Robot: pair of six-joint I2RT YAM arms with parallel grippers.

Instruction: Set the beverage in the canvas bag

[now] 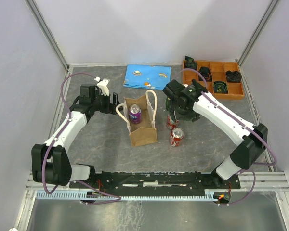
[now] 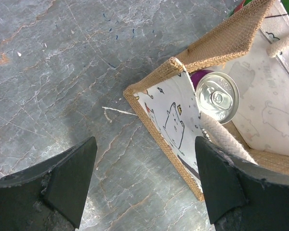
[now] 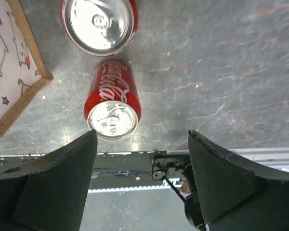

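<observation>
The tan canvas bag (image 1: 143, 132) stands upright at the table's middle, its cream handles up. A purple can (image 1: 135, 113) stands inside it, and its silver top shows in the left wrist view (image 2: 216, 96) within the bag (image 2: 216, 50). Two red cola cans stand just right of the bag, one nearer (image 1: 176, 136) and one behind it (image 1: 171, 122). Both show in the right wrist view (image 3: 111, 108) (image 3: 98, 24). My left gripper (image 1: 114, 104) is open and empty beside the bag's left edge (image 2: 144, 185). My right gripper (image 1: 174, 111) is open and empty above the red cans (image 3: 142, 178).
An orange compartment tray (image 1: 231, 94) with black parts sits at the back right. A blue printed sheet (image 1: 147, 76) lies behind the bag. The arms' mounting rail (image 1: 149, 182) runs along the near edge. Grey walls close the sides.
</observation>
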